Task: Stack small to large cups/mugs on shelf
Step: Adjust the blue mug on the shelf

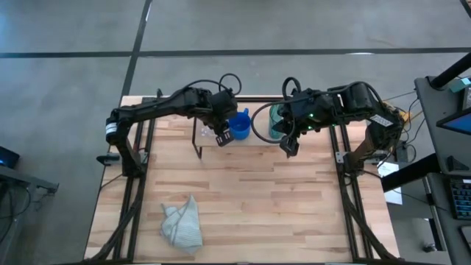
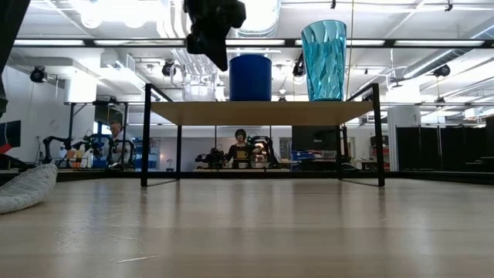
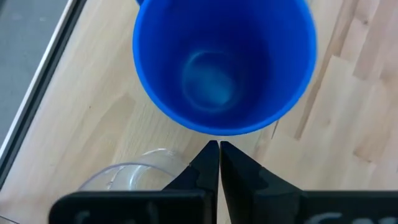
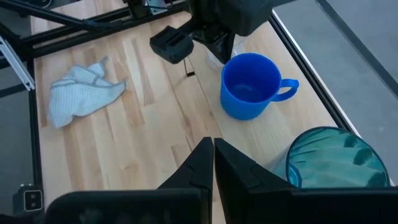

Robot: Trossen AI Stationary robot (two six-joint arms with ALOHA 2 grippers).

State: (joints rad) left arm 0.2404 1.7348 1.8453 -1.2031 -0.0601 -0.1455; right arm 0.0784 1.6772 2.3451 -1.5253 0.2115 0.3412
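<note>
The shelf (image 2: 262, 113), a black wire rack with a wooden top, stands at the table's far side. On its top stand, in a row, a small clear glass cup (image 2: 197, 86), a blue handled mug (image 2: 250, 77) and a taller teal cup (image 2: 323, 60). My left gripper (image 1: 221, 137) is shut and empty. It hovers just near of the glass and the mug (image 3: 224, 62), with the glass (image 3: 127, 180) below it. My right gripper (image 1: 288, 146) is shut and empty, near of the teal cup (image 1: 277, 121), which also shows in its wrist view (image 4: 336, 158).
A pale grey-green cloth (image 1: 182, 224) lies crumpled near the table's front left. It also shows in the low view (image 2: 23, 189) and the right wrist view (image 4: 81, 93). Bare table lies between the shelf and the near edge. A person stands in the room behind.
</note>
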